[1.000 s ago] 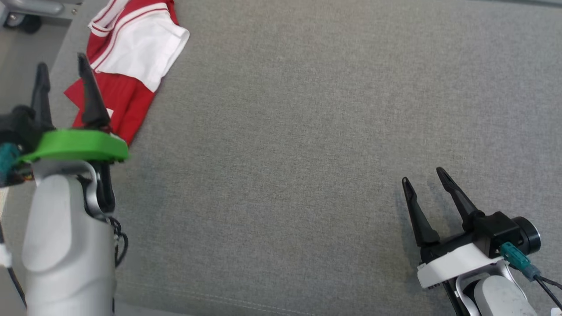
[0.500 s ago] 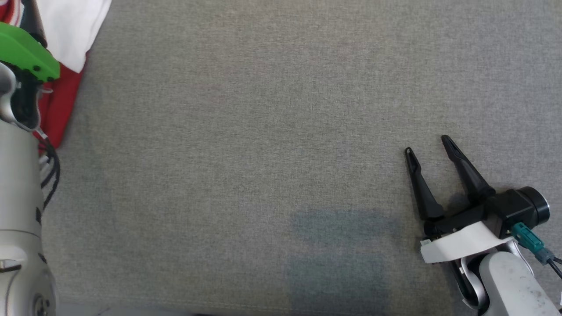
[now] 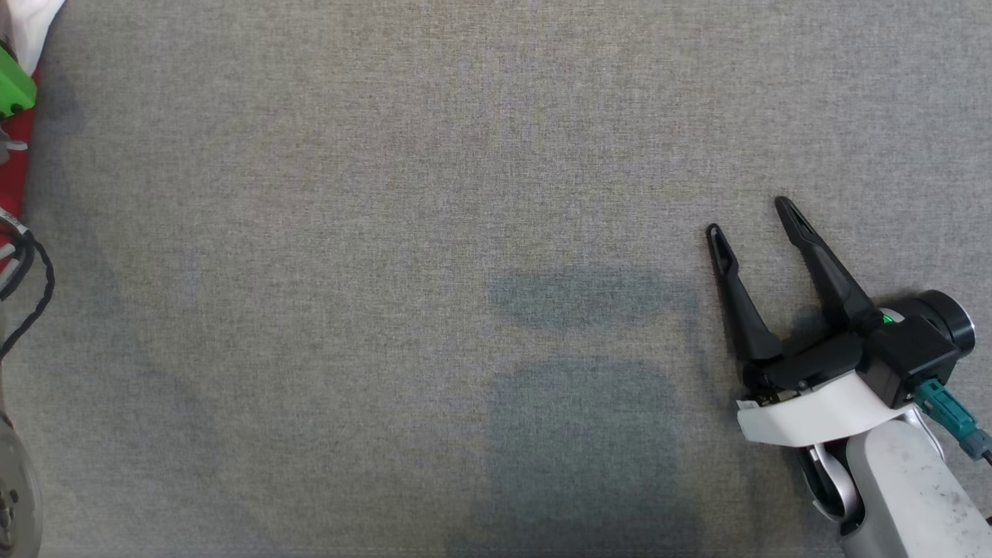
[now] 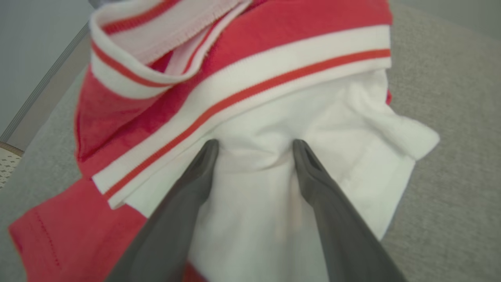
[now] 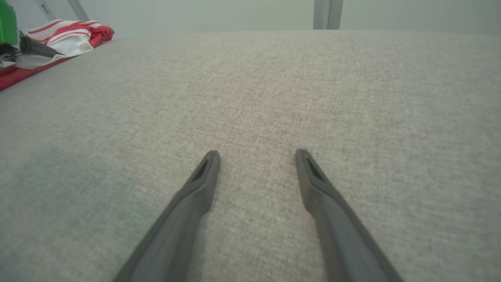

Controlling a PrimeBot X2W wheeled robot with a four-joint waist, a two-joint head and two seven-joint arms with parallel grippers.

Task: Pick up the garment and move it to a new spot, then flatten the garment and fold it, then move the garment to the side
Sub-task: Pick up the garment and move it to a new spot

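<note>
The garment (image 4: 250, 94) is a crumpled red and white top with striped trim, lying at the left edge of the grey surface. My left gripper (image 4: 254, 147) is open, both fingertips resting on its white panel, with a small ridge of cloth between them. In the head view a sliver of the garment (image 3: 14, 174) shows at the left edge, beside the left arm's green wrist mount (image 3: 11, 89). My right gripper (image 3: 748, 217) is open and empty, low over bare fabric at the right. From the right wrist view, the right gripper (image 5: 256, 156) points across the surface, with the garment (image 5: 68, 37) far off at the upper left.
The grey fabric surface (image 3: 434, 232) spreads wide between the two arms, with a soft shadow (image 3: 581, 403) near the front. Its left edge and a strip of floor (image 4: 23, 78) lie just beyond the garment. A metal post (image 5: 328, 13) stands behind the far edge.
The head camera has swung right, so the garment and left arm now sit at the picture's left edge. The left gripper has reached forward onto the garment. Both grippers have stayed open.
</note>
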